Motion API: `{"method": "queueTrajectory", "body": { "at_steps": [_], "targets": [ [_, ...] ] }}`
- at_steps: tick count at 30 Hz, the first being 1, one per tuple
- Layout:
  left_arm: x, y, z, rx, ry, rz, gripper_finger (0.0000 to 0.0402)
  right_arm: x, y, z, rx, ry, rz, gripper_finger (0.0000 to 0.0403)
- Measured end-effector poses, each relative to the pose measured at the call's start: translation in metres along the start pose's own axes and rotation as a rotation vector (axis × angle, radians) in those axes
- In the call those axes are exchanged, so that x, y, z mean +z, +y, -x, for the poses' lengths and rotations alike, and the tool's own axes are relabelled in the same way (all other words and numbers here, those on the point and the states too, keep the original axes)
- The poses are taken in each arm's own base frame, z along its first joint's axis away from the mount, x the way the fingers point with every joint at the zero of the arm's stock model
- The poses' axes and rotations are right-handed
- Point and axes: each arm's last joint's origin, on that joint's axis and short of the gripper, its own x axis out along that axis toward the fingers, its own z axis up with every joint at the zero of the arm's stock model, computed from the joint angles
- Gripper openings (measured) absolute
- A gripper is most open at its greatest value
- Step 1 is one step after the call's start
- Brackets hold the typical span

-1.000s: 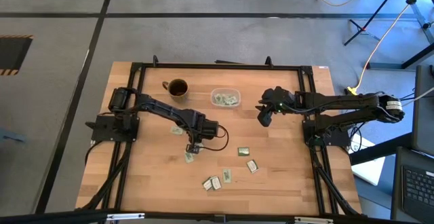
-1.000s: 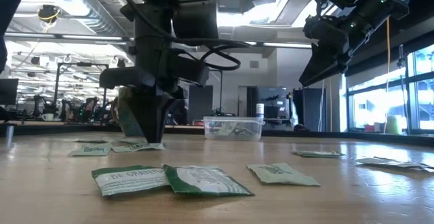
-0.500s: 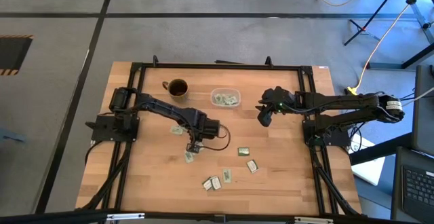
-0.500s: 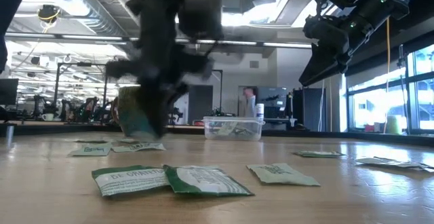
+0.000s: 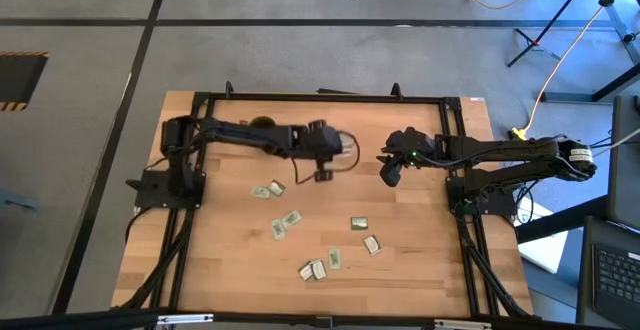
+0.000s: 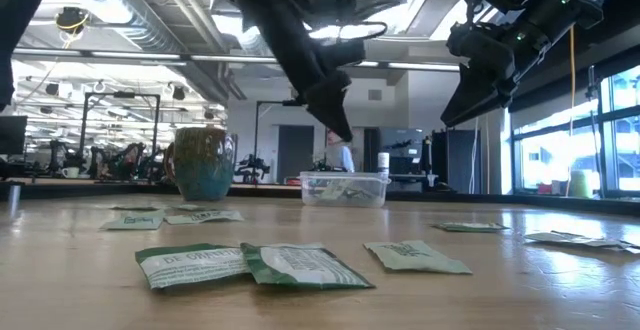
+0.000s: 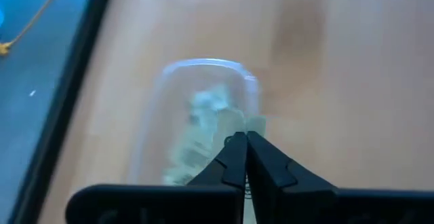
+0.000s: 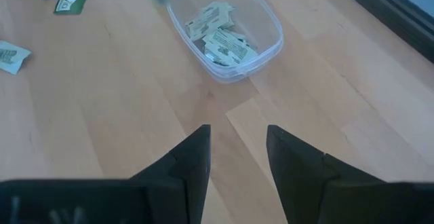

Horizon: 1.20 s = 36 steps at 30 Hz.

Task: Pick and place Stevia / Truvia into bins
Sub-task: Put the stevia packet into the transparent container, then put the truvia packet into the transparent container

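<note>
left claw (image 5: 324, 174): raised off the desk, just beside the near edge of the clear bin; in the left wrist view the fingers (image 7: 239, 157) are pressed tip to tip, with a pale scrap at the tips that could be a sachet or the bin's contents, cannot tell which.
right claw (image 5: 389, 173): hanging above the desk, beside the bin on its right-arm side; fingers (image 8: 195, 157) parted with a clear gap, nothing between them.
clear bin (image 8: 269, 28): on the desk toward the far edge, between the two arms; rectangular with rounded corners; mostly covered by the left arm from above.
sachets in bin (image 8: 220, 37): several pale green and white packets lying loosely overlapped on the bottom.
loose pair of sachets (image 5: 268, 189): on bare wood, near side of the left arm.
two more sachets (image 5: 286, 223): closer to the middle of the desk, one just beside the other.
dark green sachet (image 5: 358, 224): flat, right of centre.
sachet by it (image 5: 372, 245): a little nearer the front edge.
front cluster (image 5: 319, 266): three packets close together, nearest the front edge.
mug (image 6: 202, 163): upright on the far-left part of the desk, left of the bin in the low view; largely hidden under the left arm from above.
desk (image 5: 420, 270): light wood, dark frame around it.
</note>
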Motion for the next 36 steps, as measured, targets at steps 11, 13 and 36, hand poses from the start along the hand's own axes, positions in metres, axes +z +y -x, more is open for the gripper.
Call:
{"method": "queueTrajectory", "body": {
  "at_steps": [11,13,36],
  "targets": [
    [-0.014,0.037,-0.032,-0.008,0.023,0.059,0.0005,0.0,0.0,0.0,0.0,0.002,0.019,0.0147],
    [-0.017,0.037,-0.038,-0.006,0.04,0.056,0.0005,0.0,0.0,0.0,-0.001,0.002,0.019,0.0147],
    [-0.022,0.035,-0.039,-0.029,0.081,0.063,0.0075,0.0,0.0,0.0,-0.001,0.002,0.015,0.0147]
  ]
}}
